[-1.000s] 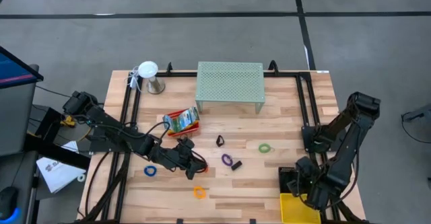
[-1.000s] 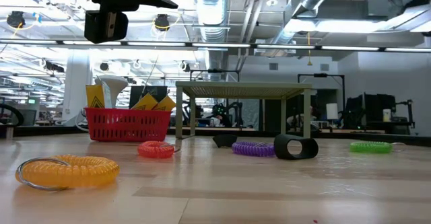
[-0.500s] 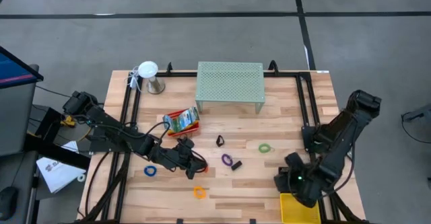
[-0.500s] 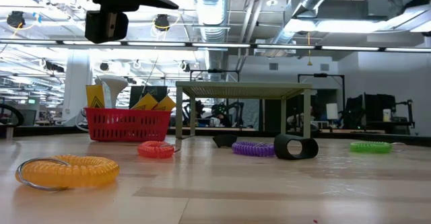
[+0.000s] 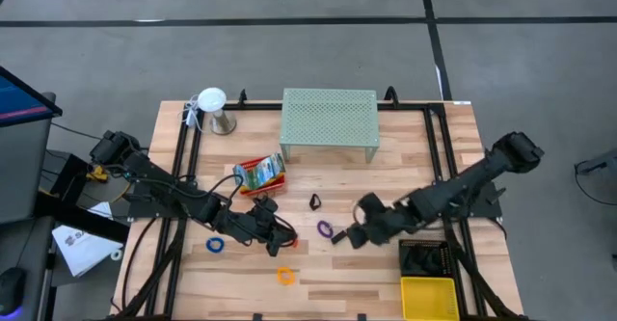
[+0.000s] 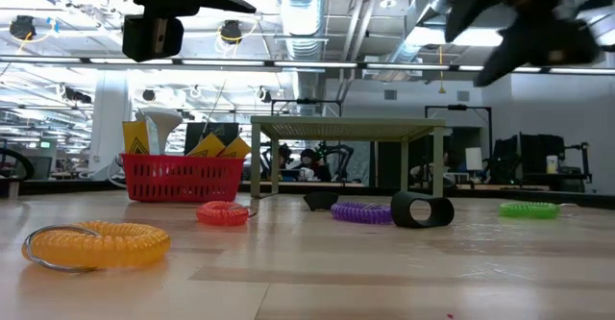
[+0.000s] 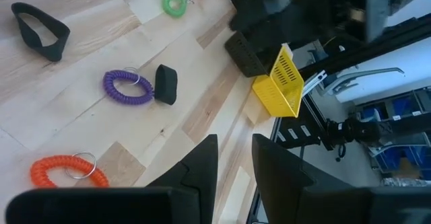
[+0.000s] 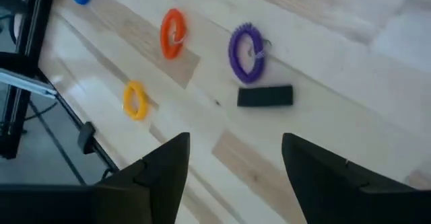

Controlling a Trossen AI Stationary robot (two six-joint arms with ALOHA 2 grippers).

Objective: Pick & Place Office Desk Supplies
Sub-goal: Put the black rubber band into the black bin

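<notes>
— So where's the right gripper [image 5: 355,232]?
— Lower centre, fingers partly open, empty, just beside the black clip [image 5: 338,237] and purple loop [image 5: 326,228].
— Left gripper [image 5: 281,239]?
— Narrow gap between its fingers, holding nothing, above the orange loop [image 5: 286,275].

Setting was an industrial robotics lab or test hall, not a home or office. High view: a wooden-slat table [image 5: 318,191] sat on a bare grey concrete floor [image 5: 289,41] marked with dark tape lines, with black metal framing [image 5: 183,157] along the table's sides. At the far left edge of the frame, part of a monitor screen [image 5: 19,97] showed. Low view: the upper part of the frame held exposed silver ducting [image 6: 306,12], pipes and long strip lights [image 6: 192,63] under an open ceiling. Across the middle background stood benches with dark equipment [image 6: 538,161], and at the left a yellow warning sign [image 6: 136,139].
</notes>
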